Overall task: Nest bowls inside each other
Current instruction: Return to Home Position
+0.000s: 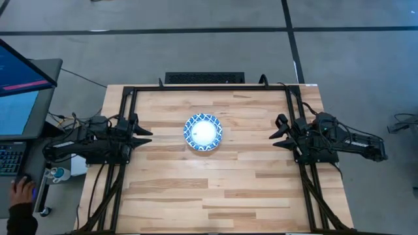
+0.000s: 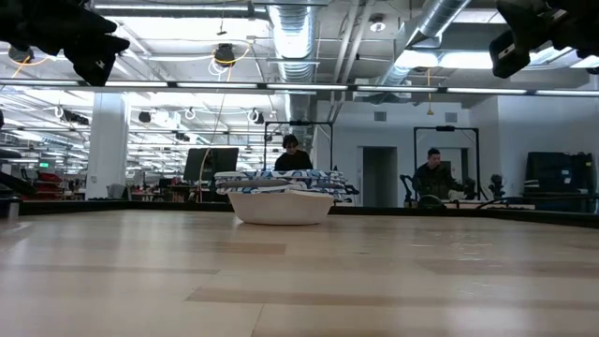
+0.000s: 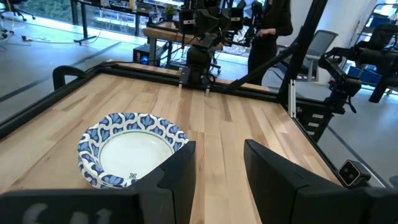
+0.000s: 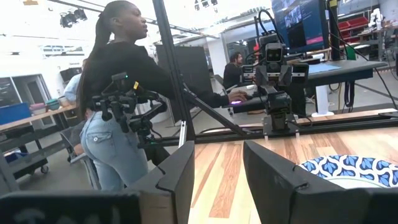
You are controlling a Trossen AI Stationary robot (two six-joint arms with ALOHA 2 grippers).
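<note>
Wood table (image 1: 228, 189), seemingly nested bowls (image 1: 203, 132), workshop (image 2: 393, 122)

This is a robotics lab in a large, open industrial hall. Bare ducts (image 2: 290, 37) and bright lights (image 2: 440, 60) hang under the ceiling. A wooden table (image 1: 215, 189) in a black frame (image 1: 209, 87) has robot arms (image 1: 98, 140) at both sides. A monitor (image 1: 19, 91) and keyboard (image 1: 8, 156) stand beside it. People (image 2: 292, 154) sit at desks farther back.
</note>
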